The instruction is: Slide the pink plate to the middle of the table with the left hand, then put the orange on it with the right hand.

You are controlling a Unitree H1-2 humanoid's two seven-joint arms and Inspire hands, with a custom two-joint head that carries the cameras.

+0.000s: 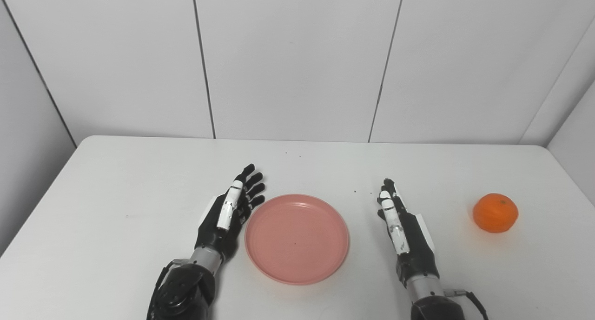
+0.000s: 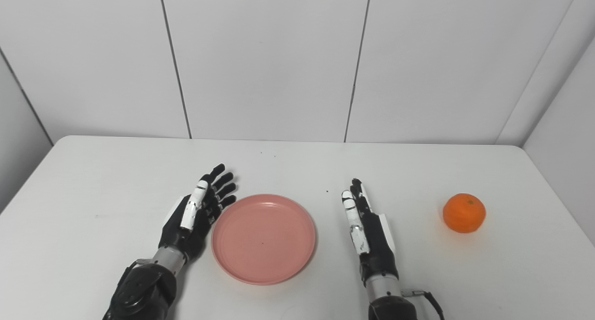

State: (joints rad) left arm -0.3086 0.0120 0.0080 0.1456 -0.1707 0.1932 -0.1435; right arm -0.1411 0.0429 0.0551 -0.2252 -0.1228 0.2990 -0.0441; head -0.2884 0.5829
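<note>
Item one: pink plate (image 1: pixel 297 238), lower centre of the frame, lying flat on the white bench (image 1: pixel 139 180). We found it empty, and we judged it already close to the middle of the bench from side to side, though nearer the bottom edge of the frame than the far wall.

Item two: left robot hand (image 1: pixel 230 213), just left of the plate, fingers straight and spread, holding nothing. Its fingertips sat just beside the plate's upper-left rim; we could not tell whether they touched it.

Item three: right robot hand (image 1: pixel 402 224), right of the plate and apart from it, fingers extended and close together, palm turned inward, likewise holding nothing.

Item four: orange (image 1: pixel 495 212), right side of the frame, resting on the bench well apart from the plate and some way beyond the right robot hand.

Handling note, our judgement only: the slide looked finished or nearly so, and the step in hand was the reach for the orange. We advised that the left robot hand clear the rim without nudging the plate. The right robot hand should approach from above and wrap its fingers around the fruit's widest part, since a round orange might roll under a sideways touch. We advised setting it down at the plate's centre, gently, so it would settle rather than run to the rim.
</note>
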